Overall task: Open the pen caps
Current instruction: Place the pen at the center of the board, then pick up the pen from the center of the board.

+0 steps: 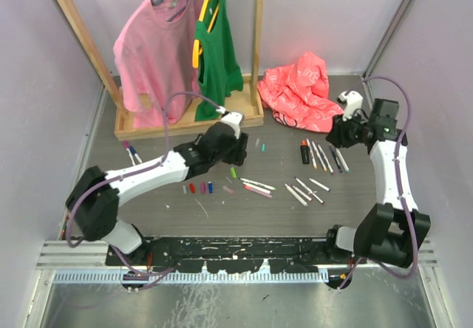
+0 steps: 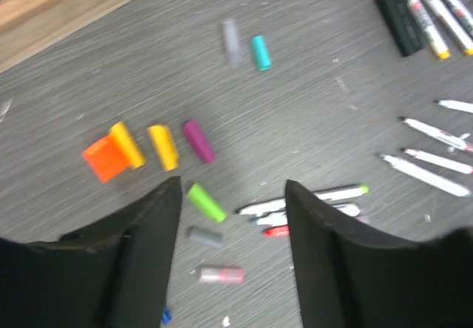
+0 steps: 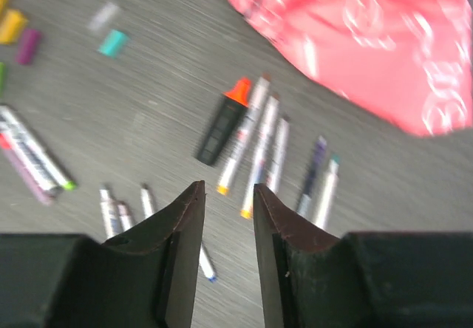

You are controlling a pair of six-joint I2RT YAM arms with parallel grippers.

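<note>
pen caps [image 2: 198,140] lie loose on the grey counter [image 2: 332,121] under the left gripper [image 2: 233,186], whose jaws stand wide apart and empty. right gripper [image 3: 228,188] hovers above a row of pens [image 3: 259,151], jaws slightly apart, holding nothing.

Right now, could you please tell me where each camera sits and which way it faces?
Top external: above, behind the bases, looking down at the table; left arm, right arm show whole.
Left wrist: on its arm, facing down at loose caps; left gripper fingers apart.
Right wrist: on its arm, facing down at the pen row and black highlighter; right gripper fingers narrowly apart.
Shared: both wrist views show the black highlighter and teal cap.
</note>
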